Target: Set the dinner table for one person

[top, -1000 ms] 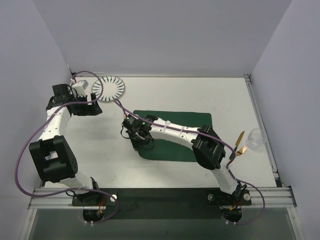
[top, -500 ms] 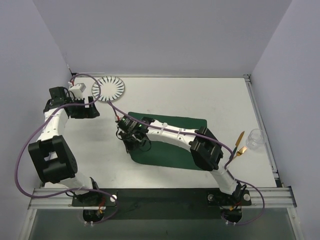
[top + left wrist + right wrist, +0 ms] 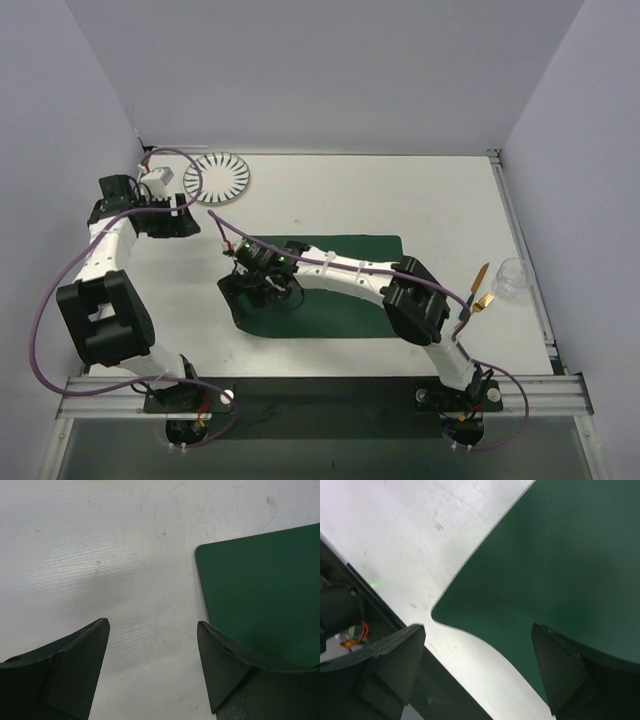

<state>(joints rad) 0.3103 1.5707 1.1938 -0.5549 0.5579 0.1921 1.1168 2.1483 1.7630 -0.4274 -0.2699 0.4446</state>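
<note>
White table (image 3: 450, 190) lies under both tools and carries everything.

Left tool (image 3: 151, 624): jaws apart, holding nothing, hovering over bare table. The rounded corner of the dark green placemat (image 3: 265, 595) sits just to this tool's right. Beyond the tool, towards the far edge, the ribbed white plate (image 3: 217, 177) rests off the mat.

Right tool (image 3: 476, 627): jaws spread wide, nothing between them, low over the placemat's left end, with a mat corner showing in the gap. You cannot tell from the wrist view whether the fingers press on the mat.

Well to the right of that tool, by the table's right rail, are the gold cutlery (image 3: 483, 278) and a clear cup (image 3: 511, 277).

Judgement: the step in hand is positioning the placemat, and nothing has been laid on it yet. For the next move, check that the mat sits square and lift the right tool clear. Then send the left tool to the plate. Its rim is thin, so come in low at the edge.
</note>
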